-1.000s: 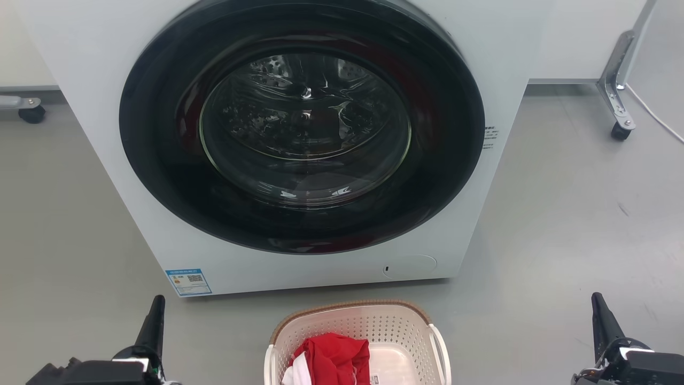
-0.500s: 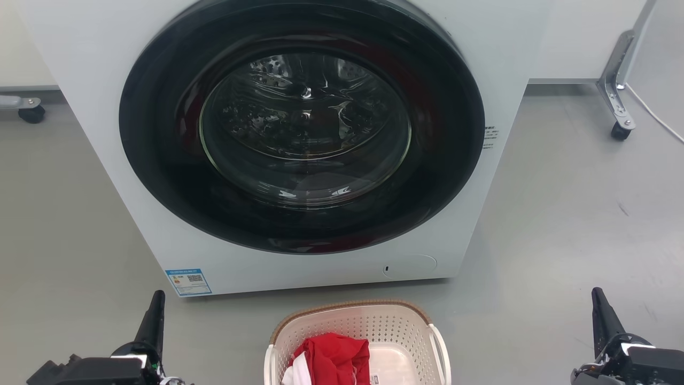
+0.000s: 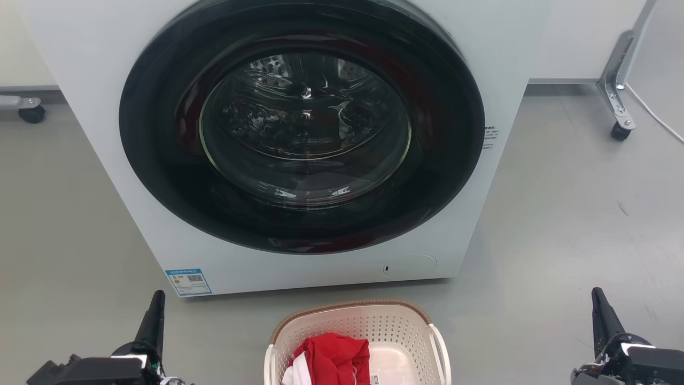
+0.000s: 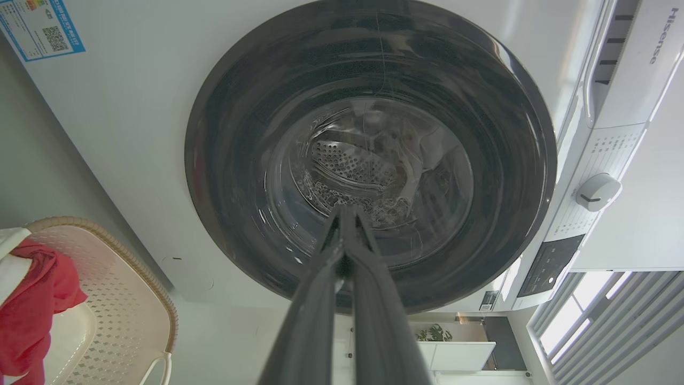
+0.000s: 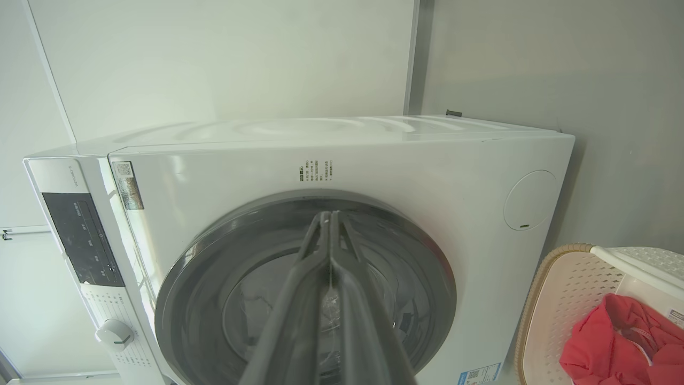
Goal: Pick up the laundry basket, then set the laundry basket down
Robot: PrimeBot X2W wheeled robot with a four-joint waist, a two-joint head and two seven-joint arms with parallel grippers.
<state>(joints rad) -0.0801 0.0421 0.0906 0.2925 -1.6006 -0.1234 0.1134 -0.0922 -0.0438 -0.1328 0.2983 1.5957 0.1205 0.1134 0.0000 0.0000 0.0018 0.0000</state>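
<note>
Grey smooth floor (image 3: 561, 224) runs beneath everything, and on it, at the bottom centre of the head view, stands the cream-white perforated plastic laundry basket (image 3: 368, 323) with its brown woven-look rim. Inside lies a crumpled red garment (image 3: 334, 355) over a bit of white cloth (image 3: 295, 374). One white side handle (image 3: 269, 366) faces the robot's left, the other handle (image 3: 441, 347) its right. The basket's near end is cut off by the picture's edge, so its long axis cannot be told for certain.

Out to either side, well apart from the basket, hover the left gripper (image 3: 156, 305) and the right gripper (image 3: 598, 302), so the basket lies between them, inward of each. Both have their dark fingers pressed together at the tips with nothing between, as the wrist views show. Both point ahead, not at the handles but at the big white front-loading washing machine (image 3: 133, 203) with its round dark glass door (image 3: 304, 128), which stands just beyond the basket.

Judging by the head view, the left gripper is slightly nearer. The coming move likely calls for each arm to swing inward and part its fingers at its own handle.
</note>
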